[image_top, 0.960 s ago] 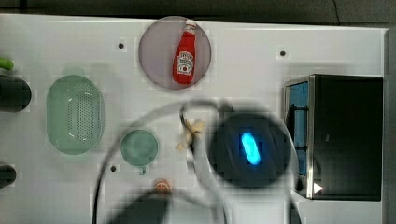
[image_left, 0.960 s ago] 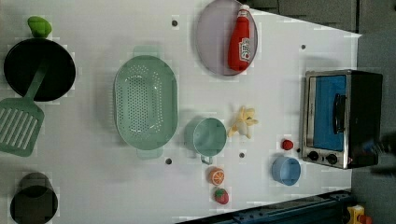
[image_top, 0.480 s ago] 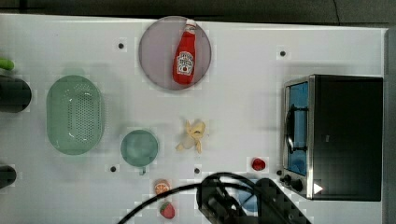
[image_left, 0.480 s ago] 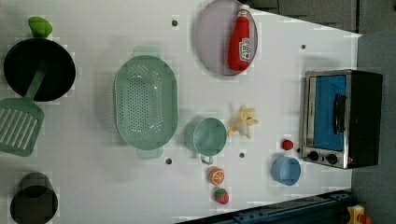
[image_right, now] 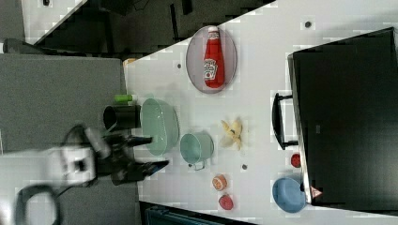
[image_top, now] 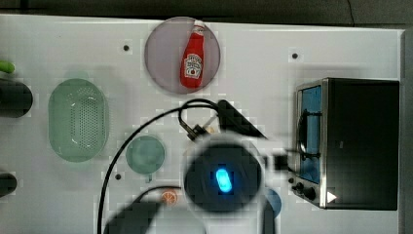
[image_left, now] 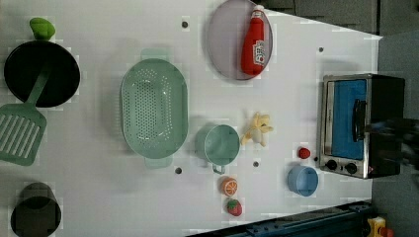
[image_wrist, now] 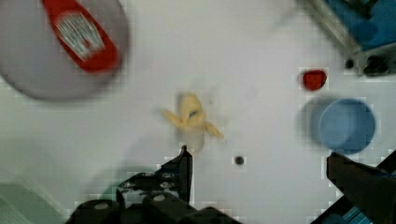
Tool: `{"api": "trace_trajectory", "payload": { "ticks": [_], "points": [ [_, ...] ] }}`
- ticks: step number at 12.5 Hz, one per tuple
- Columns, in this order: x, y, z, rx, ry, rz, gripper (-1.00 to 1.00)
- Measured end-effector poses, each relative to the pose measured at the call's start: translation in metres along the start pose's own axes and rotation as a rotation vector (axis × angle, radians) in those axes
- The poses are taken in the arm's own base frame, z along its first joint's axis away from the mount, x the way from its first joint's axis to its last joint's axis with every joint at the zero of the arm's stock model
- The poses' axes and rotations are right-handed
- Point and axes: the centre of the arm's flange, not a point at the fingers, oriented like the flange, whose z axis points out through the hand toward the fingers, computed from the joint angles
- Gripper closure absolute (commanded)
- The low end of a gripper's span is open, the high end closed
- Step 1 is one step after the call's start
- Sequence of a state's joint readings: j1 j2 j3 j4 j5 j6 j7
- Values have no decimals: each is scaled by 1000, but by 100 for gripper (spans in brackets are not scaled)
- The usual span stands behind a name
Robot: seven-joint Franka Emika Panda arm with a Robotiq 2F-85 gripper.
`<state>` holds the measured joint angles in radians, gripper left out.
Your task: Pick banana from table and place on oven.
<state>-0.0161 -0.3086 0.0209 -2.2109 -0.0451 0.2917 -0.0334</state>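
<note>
End effector (image_wrist: pixel 257 158) spread wide and empty, above the counter (image_wrist: pixel 261 56), banana (image_wrist: pixel 191 116) lying just beyond its fingertips, oven (image_left: pixel 363 126) off to one side

No wording could be read anywhere. The ketchup bottle (image_top: pixel 192 62) carried a white label on its red body, its print too blurred to make out in the top view, left view and right view alike. A small white triangular warning sign (image_top: pixel 331 197) stood on the oven (image_top: pixel 363 141) at its 7 o'clock corner in the top view, its symbol not legible
</note>
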Motion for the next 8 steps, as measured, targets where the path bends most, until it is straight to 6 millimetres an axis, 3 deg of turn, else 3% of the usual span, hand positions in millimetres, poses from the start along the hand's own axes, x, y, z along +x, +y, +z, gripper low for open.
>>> {"api": "trace_trajectory", "payload": {
  "ticks": [2, 4, 6, 8],
  "points": [
    [2, -20, 82, -65, -79, -24, -100],
    [-3, -22, 148, -100, -144, -23, -100],
    [2, -27, 185, -92, -128, -30, -100],
    [11, -35, 209, -58, -108, -20, -100]
  ]
}}
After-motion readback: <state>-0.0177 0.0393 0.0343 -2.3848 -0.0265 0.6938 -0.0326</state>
